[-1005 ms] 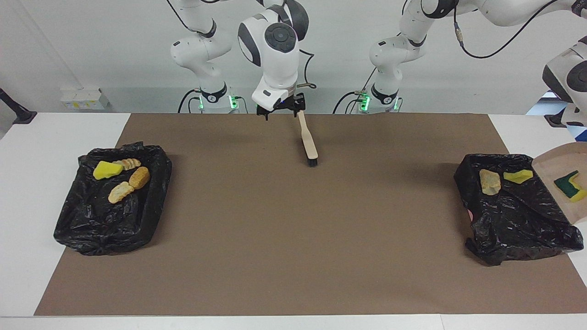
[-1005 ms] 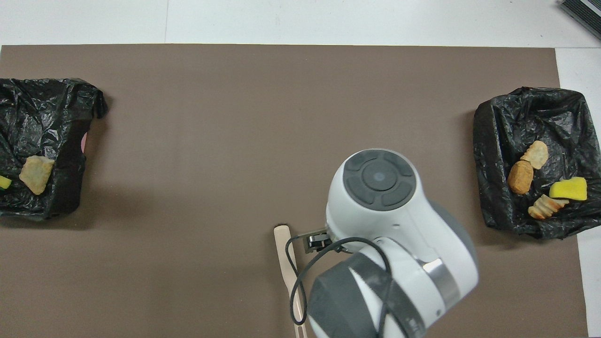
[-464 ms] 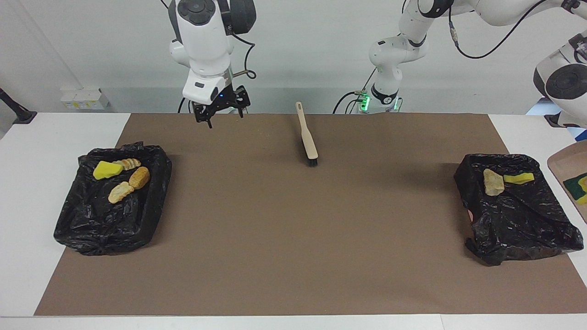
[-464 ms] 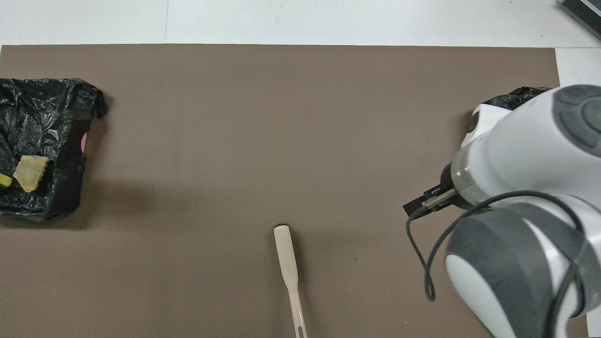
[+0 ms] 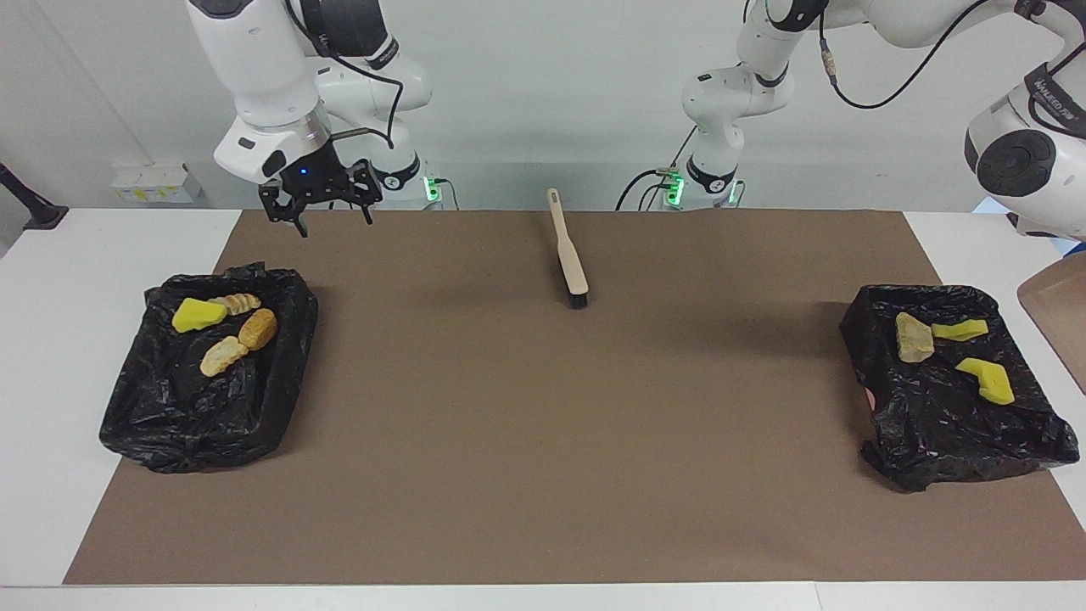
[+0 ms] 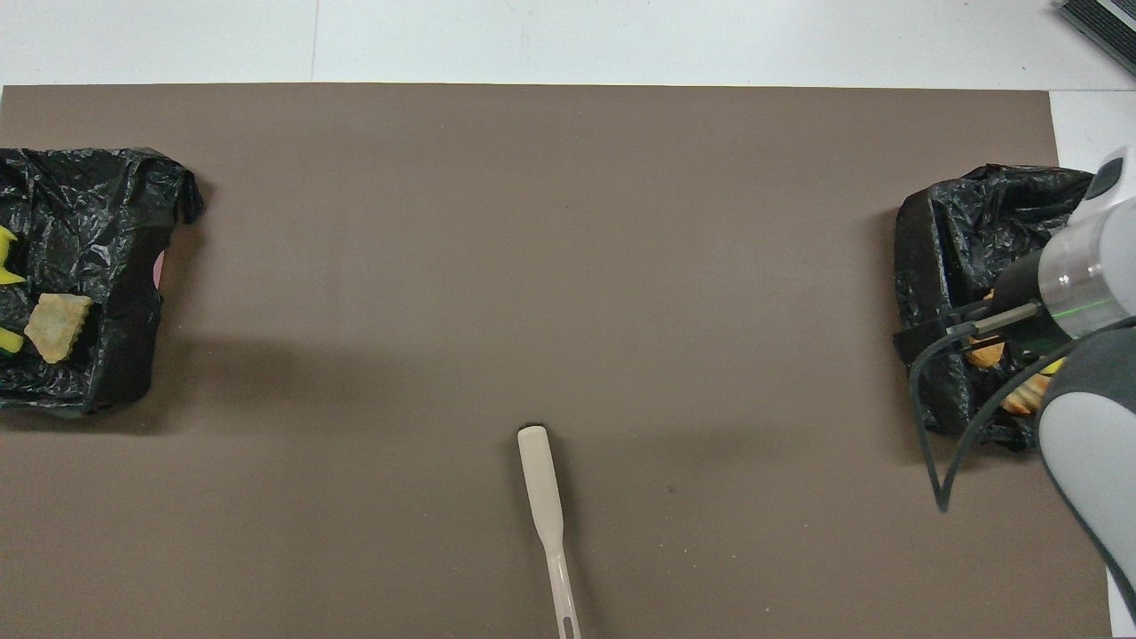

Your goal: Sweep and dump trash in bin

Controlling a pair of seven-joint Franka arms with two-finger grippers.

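The trash lies in two black-lined bins. The bin (image 5: 1001, 441) at the left arm's end holds a tan chunk (image 5: 914, 337) and two yellow sponge bits (image 5: 960, 329) (image 5: 987, 379). The bin (image 5: 170, 424) at the right arm's end holds a yellow sponge (image 5: 198, 314) and three bread-like chunks (image 5: 223, 355). The beige dustpan (image 5: 1059, 318) hangs tilted beside the first bin under the left arm; its gripper is out of view. My right gripper (image 5: 321, 212) is open and empty, in the air over the mat's corner by its own bin.
The beige brush (image 5: 568, 250) (image 6: 543, 484) lies alone on the brown mat (image 5: 543, 441), midway between the arms, bristles pointing away from the robots. In the overhead view the right arm (image 6: 1078, 293) covers part of its bin (image 6: 958, 231).
The right gripper left the brush handle and swung toward its own end of the table. The dustpan drew back off the bin, and its green-backed sponge now lies in that bin.
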